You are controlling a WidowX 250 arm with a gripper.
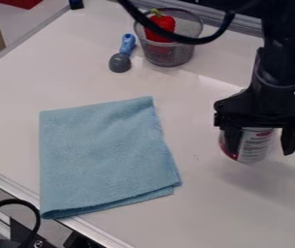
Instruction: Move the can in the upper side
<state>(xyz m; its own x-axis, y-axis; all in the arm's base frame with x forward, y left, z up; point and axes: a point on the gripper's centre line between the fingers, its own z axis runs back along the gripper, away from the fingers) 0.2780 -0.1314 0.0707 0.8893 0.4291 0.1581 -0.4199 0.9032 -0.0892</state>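
Note:
The black gripper hangs at the right side of the work surface, its two fingers spread apart. A white can with red and dark print is under it, partly covered by the left finger. A narrow gap shows between the can's right side and the right finger. The top of the can is hidden behind the gripper. Whether the can's base touches the surface, I cannot tell.
A light blue cloth lies left of the can. At the upper middle stands a mesh basket holding a red pepper, with a blue-handled scoop beside it. A black cable crosses above the basket. The table's edge runs along the lower left.

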